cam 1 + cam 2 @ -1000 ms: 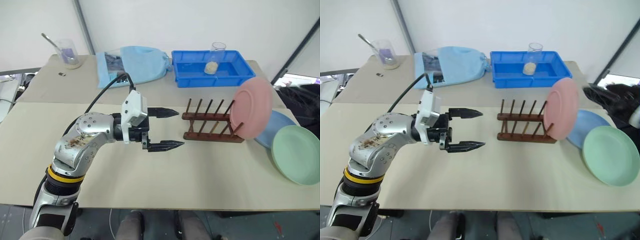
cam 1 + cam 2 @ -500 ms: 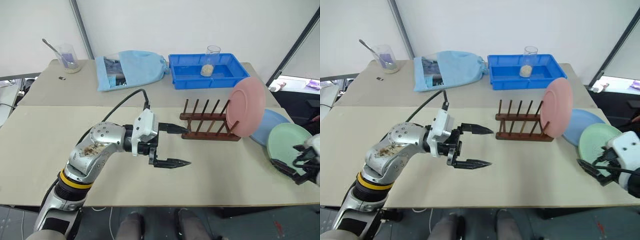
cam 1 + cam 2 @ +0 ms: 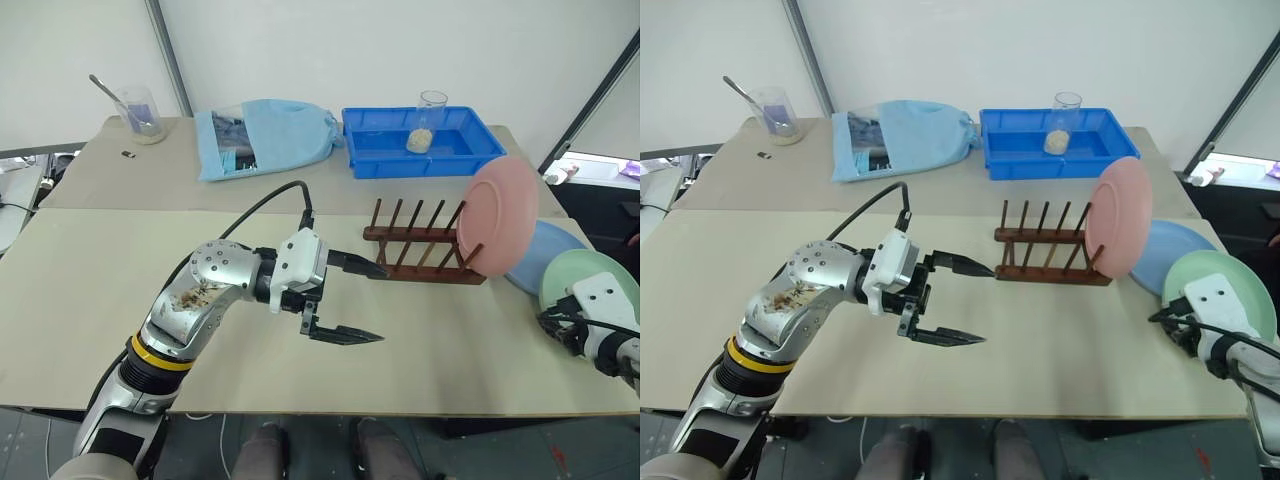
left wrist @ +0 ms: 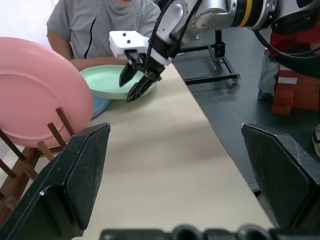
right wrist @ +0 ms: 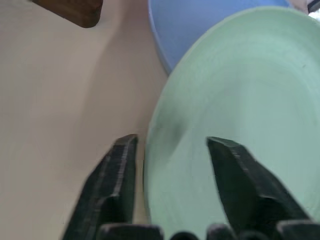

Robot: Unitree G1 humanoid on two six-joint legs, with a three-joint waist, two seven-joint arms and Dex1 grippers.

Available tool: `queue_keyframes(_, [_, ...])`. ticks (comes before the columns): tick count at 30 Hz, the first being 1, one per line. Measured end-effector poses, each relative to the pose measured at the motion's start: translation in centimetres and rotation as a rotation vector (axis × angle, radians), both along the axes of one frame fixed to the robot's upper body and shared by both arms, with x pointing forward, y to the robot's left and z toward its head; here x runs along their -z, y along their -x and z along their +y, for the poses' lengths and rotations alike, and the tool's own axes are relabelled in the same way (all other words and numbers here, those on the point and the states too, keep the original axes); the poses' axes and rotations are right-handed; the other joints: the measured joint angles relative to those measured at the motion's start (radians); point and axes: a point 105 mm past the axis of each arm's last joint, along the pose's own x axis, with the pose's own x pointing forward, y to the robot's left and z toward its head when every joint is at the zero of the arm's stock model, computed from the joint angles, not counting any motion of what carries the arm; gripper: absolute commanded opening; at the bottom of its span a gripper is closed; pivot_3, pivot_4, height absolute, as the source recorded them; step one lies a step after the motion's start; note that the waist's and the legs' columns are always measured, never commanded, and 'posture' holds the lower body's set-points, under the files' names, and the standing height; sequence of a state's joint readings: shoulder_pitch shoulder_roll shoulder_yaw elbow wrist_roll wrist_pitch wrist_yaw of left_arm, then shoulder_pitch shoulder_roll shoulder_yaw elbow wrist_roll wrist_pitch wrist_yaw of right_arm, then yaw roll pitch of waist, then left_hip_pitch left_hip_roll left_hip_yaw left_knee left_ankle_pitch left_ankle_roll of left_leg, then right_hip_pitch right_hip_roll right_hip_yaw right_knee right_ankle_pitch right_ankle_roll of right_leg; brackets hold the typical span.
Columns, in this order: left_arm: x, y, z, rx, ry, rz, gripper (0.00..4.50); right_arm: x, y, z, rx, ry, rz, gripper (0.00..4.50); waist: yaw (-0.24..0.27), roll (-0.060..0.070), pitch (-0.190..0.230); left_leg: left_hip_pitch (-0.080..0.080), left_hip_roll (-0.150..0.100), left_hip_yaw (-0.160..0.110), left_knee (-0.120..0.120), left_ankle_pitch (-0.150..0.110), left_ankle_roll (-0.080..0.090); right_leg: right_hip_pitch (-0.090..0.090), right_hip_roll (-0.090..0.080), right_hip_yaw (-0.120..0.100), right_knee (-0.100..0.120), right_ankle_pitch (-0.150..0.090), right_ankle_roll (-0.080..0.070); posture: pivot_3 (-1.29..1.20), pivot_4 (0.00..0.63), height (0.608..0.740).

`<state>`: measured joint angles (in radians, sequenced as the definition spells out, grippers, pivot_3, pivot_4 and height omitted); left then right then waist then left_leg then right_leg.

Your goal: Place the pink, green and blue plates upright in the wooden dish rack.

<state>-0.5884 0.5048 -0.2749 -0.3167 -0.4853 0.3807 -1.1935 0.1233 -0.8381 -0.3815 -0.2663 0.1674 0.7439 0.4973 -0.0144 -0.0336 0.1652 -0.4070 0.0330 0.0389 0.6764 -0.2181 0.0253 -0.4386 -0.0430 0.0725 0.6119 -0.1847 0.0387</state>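
Over the worktop (image 3: 80,290), head views: left pincer (image 3: 352,300) spread wide, idle near the wooden dish rack (image 3: 420,250); pink plate (image 3: 503,216) stands racked. Right wrist view: right pincer (image 5: 172,165) straddles the green plate (image 5: 240,130) rim, partly spread, not yet pinching; blue plate (image 5: 200,25) beyond.

Head pair: from above, looking forward and down over the table (image 3: 90,290); both share the whole scene, slightly offset sideways.
Left wrist: low over the tabletop, facing the pink plate (image 4: 35,90), green plate (image 4: 107,82) and right gripper (image 4: 139,82).
Right wrist: very near the green plate's rim, blue plate (image 5: 210,25) beyond.
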Motion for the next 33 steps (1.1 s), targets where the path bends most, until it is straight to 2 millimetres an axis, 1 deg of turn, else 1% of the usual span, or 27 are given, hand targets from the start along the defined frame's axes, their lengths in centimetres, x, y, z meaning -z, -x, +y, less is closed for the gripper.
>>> queue_keyframes(3, [0.0, 0.0, -0.1, -0.003, 0.003, -0.006, 4.50, 0.5, 0.1, 0.0, 0.014, -0.007, 0.023, 0.24, 0.000, 0.000, 0.000, 0.000, 0.000, 0.000, 0.000, 0.000, 0.000, 0.000, 0.000, 0.000, 0.000, 0.000, 0.000, 0.00, 0.150, 0.740])
queue_keyframes(4, [0.0, -0.1, -0.1, -0.006, 0.003, -0.006, 4.50, 0.4, 0.1, 0.0, 0.019, 0.004, 0.018, 0.03, 0.000, 0.000, 0.000, 0.000, 0.000, 0.000, 0.000, 0.000, 0.000, 0.000, 0.000, 0.000, 0.000, 0.000, 0.000, 0.00, 0.150, 0.740])
queue_keyframes(6, [0.0, -0.1, -0.1, -0.006, 0.005, -0.006, 4.50, 0.1, 0.1, -0.3, 0.029, 0.016, 0.013, 0.03, 0.000, 0.000, 0.000, 0.000, 0.000, 0.000, 0.000, 0.000, 0.000, 0.001, 0.000, 0.000, 0.000, 0.000, 0.000, 0.00, 0.150, 0.740])
queue_keyframes(8, [-0.1, -0.1, -0.3, -0.004, 0.012, -0.006, 4.50, 0.3, 0.2, -0.4, 0.043, 0.011, 0.023, 0.03, 0.000, 0.000, 0.000, 0.001, 0.000, 0.000, 0.001, 0.000, 0.000, 0.001, 0.000, 0.000, 0.000, 0.000, 0.000, 0.00, 0.150, 0.740])
queue_keyframes(11, [-0.1, -0.1, -0.3, -0.008, 0.014, -0.006, 4.50, -0.4, 0.4, -0.6, 0.066, 0.008, 0.001, 0.03, -0.001, 0.000, 0.000, 0.001, 0.000, 0.000, 0.000, 0.000, 0.000, 0.001, 0.000, 0.000, 0.000, 0.000, 0.000, 0.00, 0.150, 0.740])
queue_keyframes(14, [0.0, -0.4, -0.1, -0.026, 0.015, -0.002, 4.50, -2.2, 0.6, -0.4, 0.074, 0.025, -0.056, 0.03, -0.001, 0.001, 0.000, 0.000, 0.000, -0.001, 0.000, 0.000, 0.000, 0.000, 0.000, 0.000, 0.000, 0.000, 0.000, 0.00, 0.150, 0.740])
queue_keyframes(17, [-0.1, -1.0, 0.6, -0.071, 0.020, 0.003, 4.50, -6.1, 0.7, -0.2, 0.053, 0.096, -0.153, 0.03, -0.002, 0.004, 0.000, 0.000, 0.000, 0.000, 0.000, 0.000, 0.000, 0.000, 0.000, 0.000, 0.000, 0.000, 0.001, 0.00, 0.150, 0.740])
queue_keyframes(18, [-0.2, -1.3, 1.1, -0.103, 0.027, 0.012, 4.50, -8.5, 0.3, 0.2, 0.023, 0.119, -0.220, 0.03, -0.007, 0.004, 0.000, 0.000, 0.000, 0.000, 0.000, 0.000, 0.000, 0.000, 0.000, 0.000, 0.000, 0.000, 0.001, 0.00, 0.150, 0.740])
queue_keyframes(19, [-0.4, -1.6, 1.4, -0.127, 0.035, 0.022, 4.50, -10.9, -0.3, 0.9, -0.012, 0.136, -0.296, 0.03, -0.011, 0.005, 0.000, 0.001, 0.000, 0.000, 0.000, 0.000, 0.000, 0.000, 0.000, 0.001, 0.000, 0.000, 0.001, 0.00, 0.150, 0.740])
queue_keyframes(20, [-0.6, -1.9, 1.7, -0.147, 0.044, 0.034, 4.50, -13.8, -0.8, 2.0, -0.068, 0.150, -0.398, 0.03, -0.018, 0.006, 0.000, 0.001, 0.000, 0.000, 0.000, 0.000, 0.000, 0.000, 0.000, 0.000, 0.001, 0.001, 0.001, 0.00, 0.150, 0.740])
queue_keyframes(21, [-0.8, -2.0, 1.9, -0.163, 0.056, 0.047, 4.50, -17.0, -1.1, 3.5, -0.143, 0.170, -0.512, 0.03, -0.022, 0.006, 0.000, 0.002, 0.000, -0.001, 0.000, 0.000, 0.000, 0.000, 0.001, 0.000, 0.001, 0.000, 0.001, 0.00, 0.150, 0.740])
queue_keyframes(22, [-0.9, -2.2, 2.1, -0.179, 0.058, 0.054, 4.50, -19.3, -1.1, 4.9, -0.208, 0.181, -0.599, 0.03, -0.022, 0.006, 0.000, 0.002, 0.001, -0.002, -0.001, 0.000, 0.000, 0.001, 0.002, -0.002, 0.001, 0.000, 0.000, 0.00, 0.150, 0.740])
queue_keyframes(23, [-0.9, -2.4, 2.5, -0.199, 0.055, 0.060, 4.50, -21.2, -1.3, 6.6, -0.287, 0.148, -0.682, 0.03, -0.024, 0.004, 0.001, 0.002, 0.002, -0.003, -0.001, 0.000, 0.000, 0.001, 0.003, -0.003, 0.001, -0.001, -0.002, 0.00, 0.150, 0.740])
queue_keyframes(24, [-0.8, -2.6, 2.7, -0.214, 0.053, 0.061, 4.50, -22.5, -1.4, 8.1, -0.360, 0.105, -0.742, 0.03, -0.025, 0.004, 0.001, 0.001, 0.003, -0.004, -0.002, 0.000, 0.000, 0.001, 0.004, -0.003, 0.000, -0.001, -0.002, 0.00, 0.150, 0.740])
queue_keyframes(25, [-0.8, -2.9, 3.2, -0.234, 0.047, 0.062, 4.50, -23.5, -1.9, 9.9, -0.448, 0.012, -0.791, 0.03, -0.029, 0.003, 0.002, 0.002, 0.003, -0.004, -0.002, 0.000, 0.000, 0.001, 0.004, -0.002, 0.000, -0.001, -0.002, 0.00, 0.150, 0.740])
queue_keyframes(26, [-0.8, -3.0, 3.4, -0.244, 0.047, 0.061, 4.50, -24.1, -2.1, 11.1, -0.510, -0.060, -0.820, 0.03, -0.032, 0.003, 0.002, 0.001, 0.002, -0.004, -0.002, 0.000, 0.000, 0.001, 0.004, -0.002, 0.000, -0.001, -0.002, 0.00, 0.150, 0.740])
queue_keyframes(28, [-0.9, -3.2, 3.7, -0.260, 0.049, 0.060, 4.50, -24.4, -2.8, 13.1, -0.606, -0.177, -0.817, 0.03, -0.026, 0.003, 0.002, 0.000, 0.002, -0.005, -0.003, -0.001, 0.001, 0.000, 0.004, -0.002, 0.001, 0.001, 0.001, 0.00, 0.150, 0.740])
queue_keyframes(30, [-0.8, -3.7, 4.3, -0.291, 0.047, 0.064, 4.50, -24.4, -3.3, 14.6, -0.683, -0.367, -0.797, 0.03, -0.021, 0.003, 0.002, -0.002, 0.001, -0.005, -0.003, -0.001, 0.001, 0.000, 0.003, -0.002, 0.000, 0.003, 0.002, 0.00, 0.150, 0.740])
queue_keyframes(31, [-0.6, -3.8, 4.7, -0.308, 0.042, 0.065, 4.50, -24.1, -3.6, 15.5, -0.726, -0.508, -0.758, 0.03, -0.020, 0.003, 0.002, -0.002, 0.001, -0.006, -0.003, -0.001, 0.002, 0.000, 0.003, -0.002, 0.000, 0.004, 0.000, 0.00, 0.150, 0.740])
queue_keyframes(33, [-0.5, -3.8, 4.9, -0.317, 0.043, 0.069, 4.50, -23.0, -3.7, 16.4, -0.772, -0.662, -0.670, 0.03, -0.012, 0.003, 0.002, -0.004, 0.000, -0.006, -0.003, -0.001, 0.002, -0.001, 0.001, -0.002, 0.000, 0.005, -0.001, 0.00, 0.150, 0.740])
